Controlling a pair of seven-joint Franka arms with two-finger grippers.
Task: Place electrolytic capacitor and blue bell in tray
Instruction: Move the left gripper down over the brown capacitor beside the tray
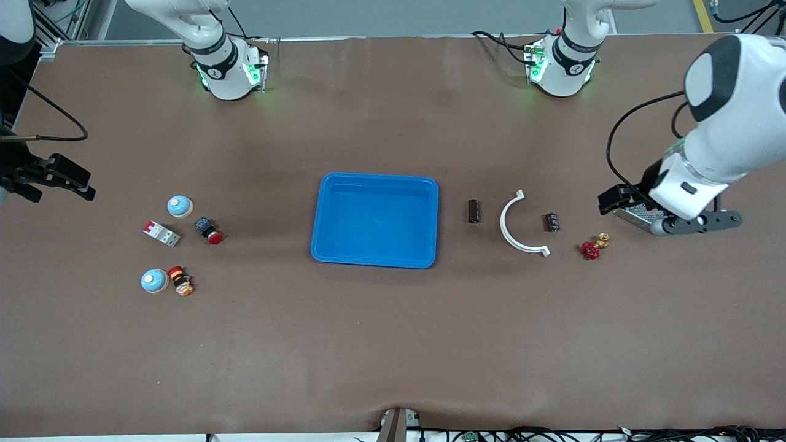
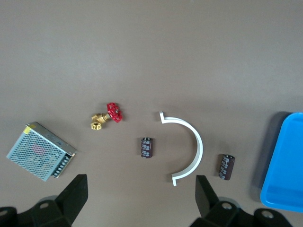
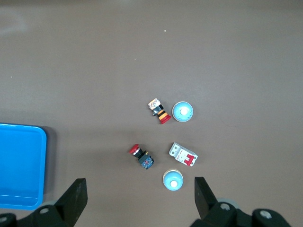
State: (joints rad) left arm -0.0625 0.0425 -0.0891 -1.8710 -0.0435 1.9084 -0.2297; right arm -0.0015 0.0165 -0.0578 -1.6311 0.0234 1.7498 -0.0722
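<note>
— Where's everything sitting?

— The shallow bright blue plastic tray (image 1: 374,220) lies mid-bench. Two dark cylindrical electrolytic capacitors (image 1: 474,210) (image 1: 551,222) flank a white curved plastic clip (image 1: 517,224) toward the left arm's end. Two pale blue dome bells (image 1: 180,206) (image 1: 154,280) rest toward the right arm's end.

— And the claws?

— The left claw (image 2: 139,196) hangs spread wide over the capacitors. The right claw (image 3: 138,198) hangs over the bells, likewise released.

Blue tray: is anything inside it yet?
Nothing shows inside the tray; its whole floor is visible in the front view. Both capacitors and both blue bells lie on the table.
</note>
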